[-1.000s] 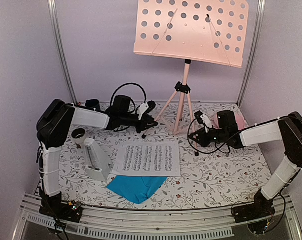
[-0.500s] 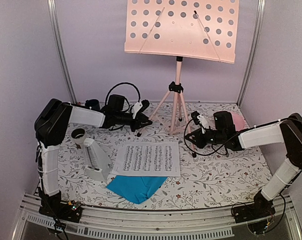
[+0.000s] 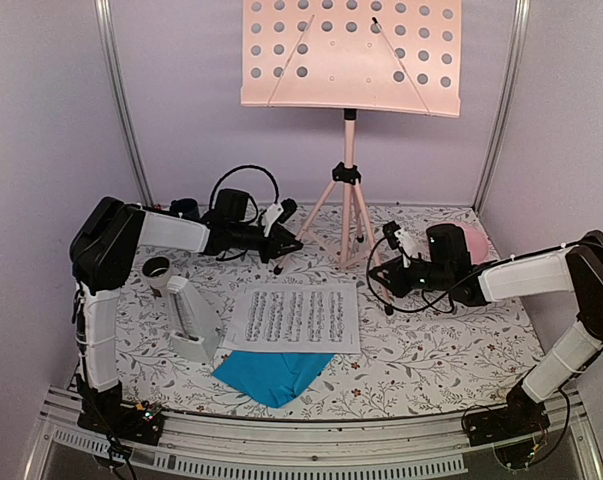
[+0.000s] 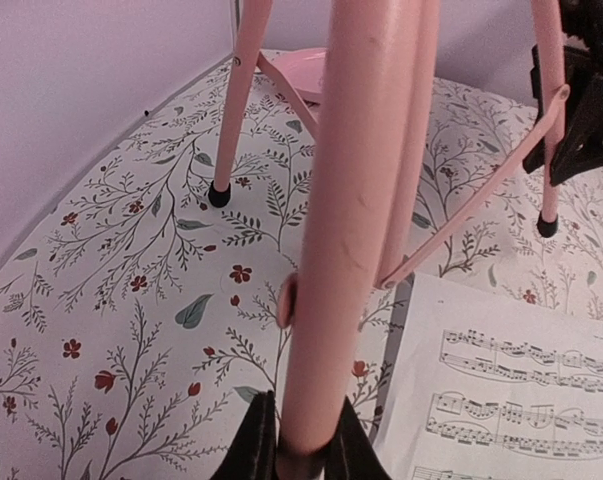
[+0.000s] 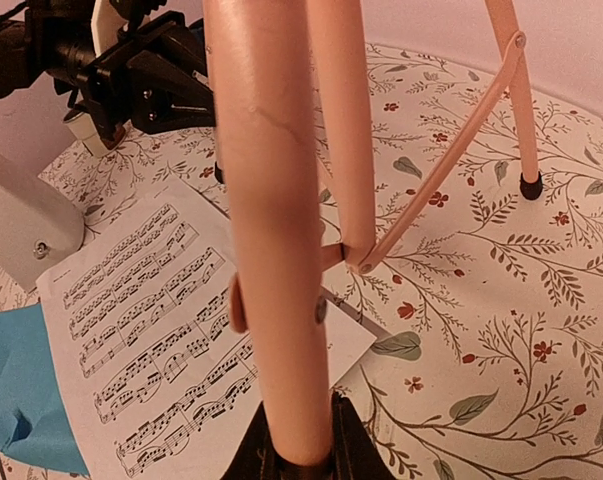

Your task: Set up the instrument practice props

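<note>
pink tripod music stand with hole-punched tray [image 3: 349, 135] stands upright at back-centre of the table, black-tipped feet down on the cloth. left gripper [image 4: 299, 455] has its jaws pinched on one pink leg low down; right gripper [image 5: 296, 455] is clamped likewise on another leg, from the opp side. just in front lies the white sheet of printed music [image 3: 293, 318], flat, its near edge overlapping the bright blue sheet [image 3: 271, 375], which is rumpled. small white pyramid-shaped metronome [image 3: 191, 320] sits just left of both sheets, w/ a dark round-mouthed cup [image 3: 157, 270] right behind it. surface is a white tablecloth w/ leaf-and-red-flower print [image 3: 431, 350]; pale lilac walls [image 3: 41, 110] on three sides, aluminium posts [image 3: 121, 100] in the back corners, a metal rail [image 3: 311, 445] along the near edge. tray's top edge is cut off by the frame. round pink plate [image 3: 474, 240] mostly hidden behind the right wrist. print on the blue sheet can't be made out; each wrist view is partly blocked by a blurred leg.
</note>
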Motion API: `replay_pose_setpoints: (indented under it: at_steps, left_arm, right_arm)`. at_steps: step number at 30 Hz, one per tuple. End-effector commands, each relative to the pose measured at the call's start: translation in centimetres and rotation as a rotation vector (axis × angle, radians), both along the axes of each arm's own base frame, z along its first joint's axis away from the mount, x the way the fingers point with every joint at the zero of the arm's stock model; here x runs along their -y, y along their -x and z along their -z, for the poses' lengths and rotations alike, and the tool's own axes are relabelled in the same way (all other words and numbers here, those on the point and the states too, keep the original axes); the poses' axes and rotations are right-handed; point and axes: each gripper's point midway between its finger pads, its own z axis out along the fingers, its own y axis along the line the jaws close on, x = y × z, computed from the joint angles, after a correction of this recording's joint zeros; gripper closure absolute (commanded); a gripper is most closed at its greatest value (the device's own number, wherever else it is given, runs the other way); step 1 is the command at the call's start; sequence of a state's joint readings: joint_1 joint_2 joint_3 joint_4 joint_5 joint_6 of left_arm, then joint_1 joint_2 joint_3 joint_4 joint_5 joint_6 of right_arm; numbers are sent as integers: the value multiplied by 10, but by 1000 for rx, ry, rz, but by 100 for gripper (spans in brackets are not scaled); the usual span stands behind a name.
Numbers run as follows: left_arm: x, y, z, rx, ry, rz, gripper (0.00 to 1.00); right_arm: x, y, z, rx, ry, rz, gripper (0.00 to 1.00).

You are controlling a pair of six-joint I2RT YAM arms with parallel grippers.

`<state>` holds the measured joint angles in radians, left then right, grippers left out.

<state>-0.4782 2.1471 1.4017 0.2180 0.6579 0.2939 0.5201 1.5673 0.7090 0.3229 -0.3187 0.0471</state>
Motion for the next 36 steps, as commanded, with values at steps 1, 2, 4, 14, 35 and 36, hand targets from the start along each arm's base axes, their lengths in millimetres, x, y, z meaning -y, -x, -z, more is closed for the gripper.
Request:
replay_pose_setpoints:
  at_steps: [1, 2, 4, 14, 35, 36]
  left_arm:
    - [-142, -80, 64, -227, -154, -588, 100]
    - [-142, -80, 66, -239, -157, -590, 100]
    - [-143, -79, 72, -269, -163, -606, 100]
    - [-146, -61, 90, -364, -127, -650, 100]
    - [-119, -30, 93, -337, -159, -617, 79]
    - [-113, -28, 91, -336, -154, -598, 76]
  right_arm:
    - [49, 42, 86, -385, 129, 197, 100]
    - [50, 42, 87, -391, 133, 205, 100]
    - [48, 44, 88, -424, 123, 208, 100]
    - [54, 61, 115, -537, 113, 311, 100]
    - [61, 64, 120, -558, 80, 395, 74]
    - [59, 64, 118, -553, 78, 384, 71]
